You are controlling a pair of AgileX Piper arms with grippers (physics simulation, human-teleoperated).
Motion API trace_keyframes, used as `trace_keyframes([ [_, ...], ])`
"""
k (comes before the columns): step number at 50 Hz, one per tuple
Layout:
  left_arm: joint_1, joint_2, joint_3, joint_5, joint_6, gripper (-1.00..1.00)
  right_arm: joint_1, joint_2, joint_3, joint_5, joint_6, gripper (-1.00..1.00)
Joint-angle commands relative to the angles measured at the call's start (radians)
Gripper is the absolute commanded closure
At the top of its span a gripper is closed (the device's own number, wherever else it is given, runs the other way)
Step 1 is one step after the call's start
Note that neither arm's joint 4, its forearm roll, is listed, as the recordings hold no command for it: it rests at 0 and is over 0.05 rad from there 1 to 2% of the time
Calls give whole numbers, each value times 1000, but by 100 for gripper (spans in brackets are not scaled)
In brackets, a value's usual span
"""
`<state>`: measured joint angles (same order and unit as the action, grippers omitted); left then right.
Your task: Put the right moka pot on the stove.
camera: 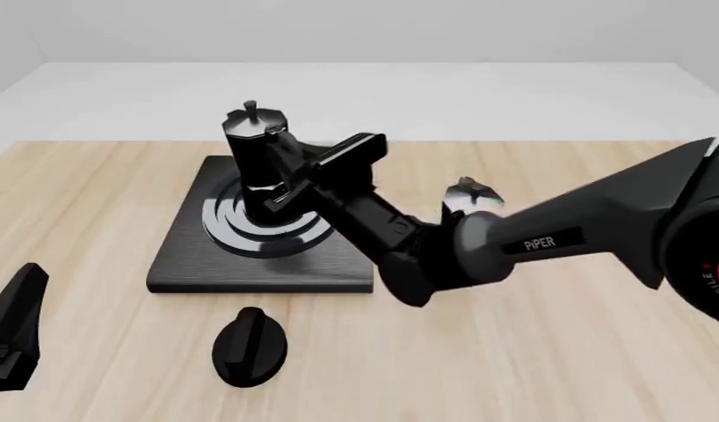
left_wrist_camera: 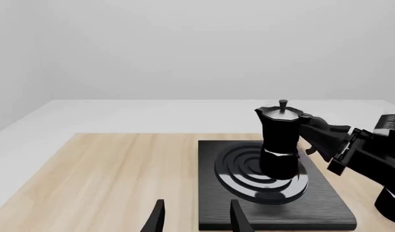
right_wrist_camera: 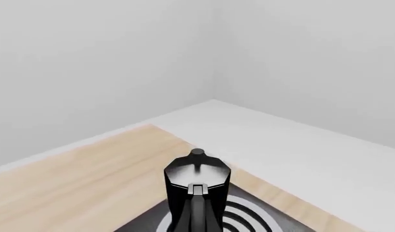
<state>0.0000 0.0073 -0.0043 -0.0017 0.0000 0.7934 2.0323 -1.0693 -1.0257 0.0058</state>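
Observation:
The right moka pot (camera: 251, 145) is glossy black with a knobbed lid. It stands upright over the burner rings of the stove (camera: 184, 259), a flat black slab. I cannot tell whether its base touches the rings. My right gripper (camera: 289, 176) is shut on its handle from the right side. The left wrist view shows the pot (left_wrist_camera: 279, 140), the stove (left_wrist_camera: 275, 212) and the right gripper (left_wrist_camera: 311, 133). The right wrist view shows the pot (right_wrist_camera: 196, 186) from its handle side. My left gripper (left_wrist_camera: 197, 220) is open and empty, near the stove's front left.
A small black oval knob (camera: 250, 345) lies on the wooden table in front of the stove. A silvery-topped object (camera: 470, 194), mostly hidden behind my right arm, sits to the right of the stove. My left gripper (camera: 14, 325) is at the lower left edge.

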Motion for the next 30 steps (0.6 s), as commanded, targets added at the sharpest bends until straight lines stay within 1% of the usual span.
trace_keyframes([
  [1,0,0,0,0,0,-100,-7,35,-73,-11,7,100],
  [18,0,0,0,0,0,-100,-20,112,-167,1,6,100],
  [30,0,0,0,0,0,-100,-29,160,-192,-2,17,100],
])
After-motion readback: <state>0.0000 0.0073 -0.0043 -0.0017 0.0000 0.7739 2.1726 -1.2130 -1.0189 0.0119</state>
